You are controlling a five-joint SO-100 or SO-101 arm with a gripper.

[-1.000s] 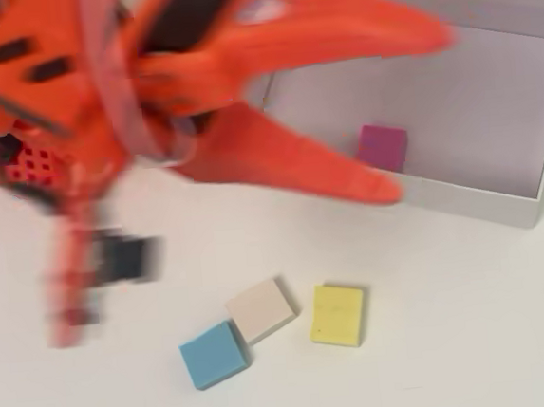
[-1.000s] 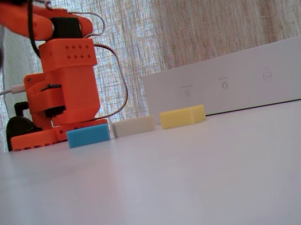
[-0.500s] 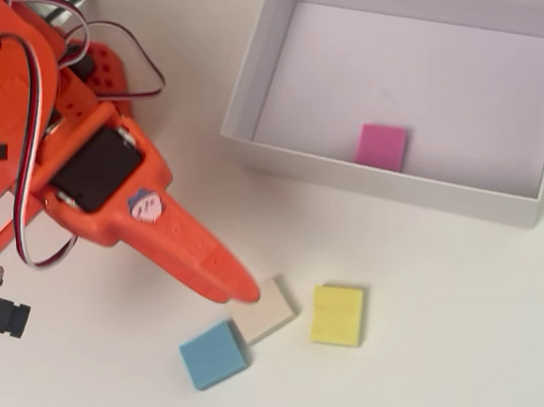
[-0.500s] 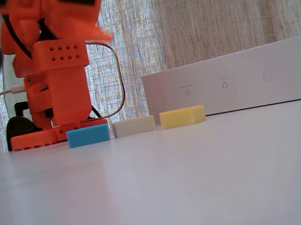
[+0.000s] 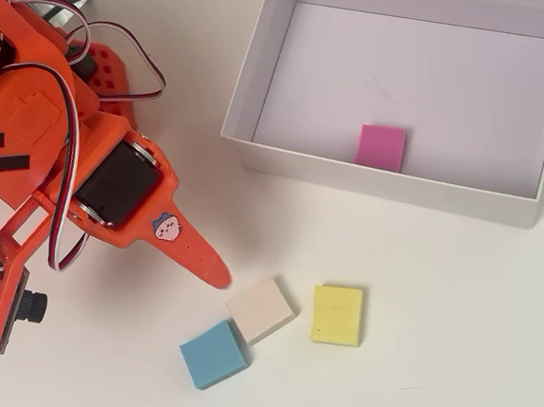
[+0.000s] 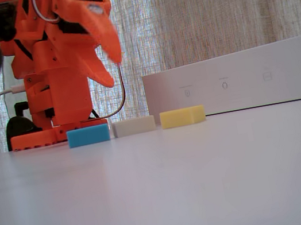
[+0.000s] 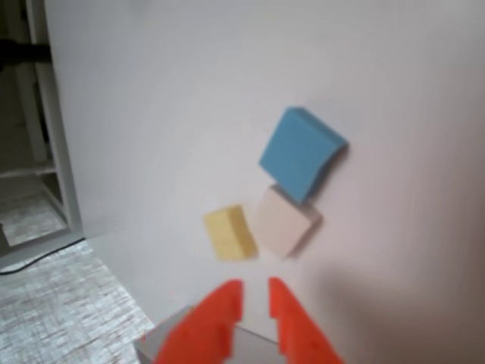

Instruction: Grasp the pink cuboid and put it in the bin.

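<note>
The pink cuboid lies flat on the floor of the bin, close to its near wall in the overhead view. The bin's white wall hides the cuboid in the fixed view, and the wrist view does not show it. My orange gripper hangs above the table left of the bin, with nothing in it. Its jaws stand a little apart in the fixed view and in the wrist view. It points down toward the loose blocks.
A blue block, a beige block and a yellow block lie in a row on the white table in front of the bin, just below the gripper tip. The arm's base and cables fill the upper left.
</note>
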